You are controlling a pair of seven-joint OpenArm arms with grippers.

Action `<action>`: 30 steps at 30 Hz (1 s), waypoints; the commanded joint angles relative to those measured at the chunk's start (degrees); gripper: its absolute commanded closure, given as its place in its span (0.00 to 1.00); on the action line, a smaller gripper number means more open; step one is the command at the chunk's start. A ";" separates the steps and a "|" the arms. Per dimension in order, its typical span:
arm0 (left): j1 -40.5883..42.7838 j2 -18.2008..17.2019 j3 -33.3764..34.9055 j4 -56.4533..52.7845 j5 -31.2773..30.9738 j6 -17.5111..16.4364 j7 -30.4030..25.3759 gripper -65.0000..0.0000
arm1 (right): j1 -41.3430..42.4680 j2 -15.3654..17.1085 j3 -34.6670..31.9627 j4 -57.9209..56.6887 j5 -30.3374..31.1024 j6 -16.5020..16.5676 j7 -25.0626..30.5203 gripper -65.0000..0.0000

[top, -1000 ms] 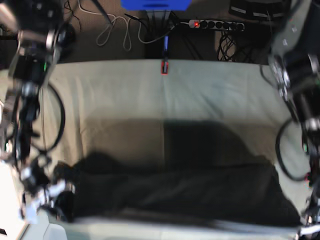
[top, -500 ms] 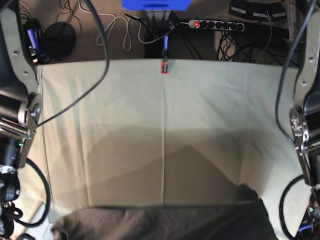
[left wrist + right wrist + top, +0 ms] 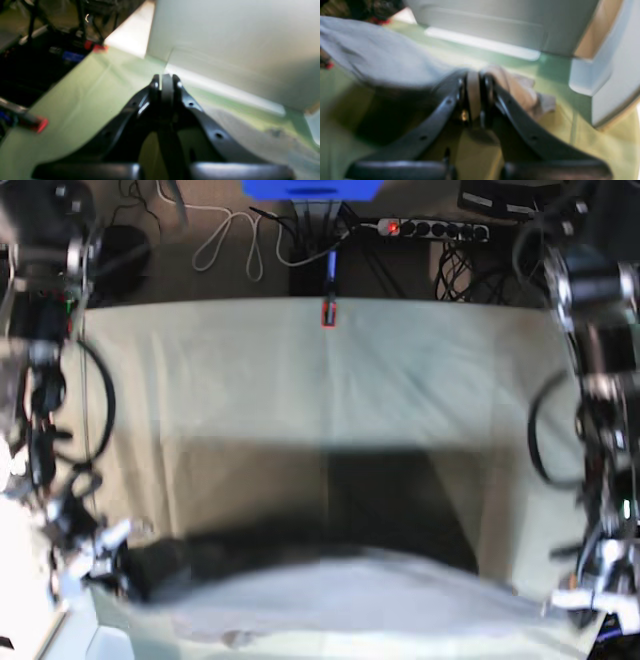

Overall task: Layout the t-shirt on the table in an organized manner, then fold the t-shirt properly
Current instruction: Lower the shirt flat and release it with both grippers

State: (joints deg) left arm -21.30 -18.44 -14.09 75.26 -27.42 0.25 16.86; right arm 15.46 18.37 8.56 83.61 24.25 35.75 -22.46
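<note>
The t-shirt (image 3: 330, 595) is stretched out across the near edge of the table (image 3: 330, 380). One corner is pinched tight by the right gripper (image 3: 476, 82). The left gripper (image 3: 166, 81) is closed too, though cloth can't really be made out in it.

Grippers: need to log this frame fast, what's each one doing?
Left gripper: shut; whether it holds anything cannot be told.
Right gripper: shut on the t-shirt.
</note>
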 commanded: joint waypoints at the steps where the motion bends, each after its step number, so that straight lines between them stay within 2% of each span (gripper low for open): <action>1: 1.83 -0.60 -1.78 2.93 -0.32 -0.47 -1.96 1.00 | -1.71 1.10 0.54 3.64 1.02 0.25 1.67 0.99; 6: 17.21 1.51 -8.90 12.52 -0.32 -0.47 -1.96 1.00 | -17.09 1.45 0.98 12.96 1.02 0.52 2.02 1.00; 9: 25.12 3.54 -13.47 17.00 -0.32 -0.47 -1.96 1.00 | -24.39 1.45 1.07 16.47 1.02 4.25 2.02 1.00; 15: 31.10 5.03 -17.52 17.61 -0.32 -0.56 -2.05 1.00 | -33.35 1.54 1.77 20.78 1.02 4.25 1.84 0.99; 20: 31.10 5.03 -17.61 17.53 -0.32 -0.56 -2.05 1.00 | -30.72 1.37 1.25 17.70 0.94 4.25 1.58 0.99; 24: 30.84 5.03 -17.25 17.53 -0.32 -0.56 -2.05 1.00 | -24.56 0.49 -2.89 9.88 0.94 4.25 1.58 0.99; 26: 30.05 5.03 -17.17 17.88 -0.32 -0.56 -2.05 1.00 | -21.40 0.22 -5.08 5.57 0.94 4.25 1.58 0.93; 30: 29.87 4.85 -17.43 18.23 -0.32 -0.56 -2.05 1.00 | -18.06 0.13 -8.16 0.74 0.94 4.25 1.58 0.69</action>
State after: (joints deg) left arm 9.19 -12.69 -31.11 92.33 -27.66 -0.16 16.45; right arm -3.18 17.93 0.05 83.42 24.23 39.20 -22.63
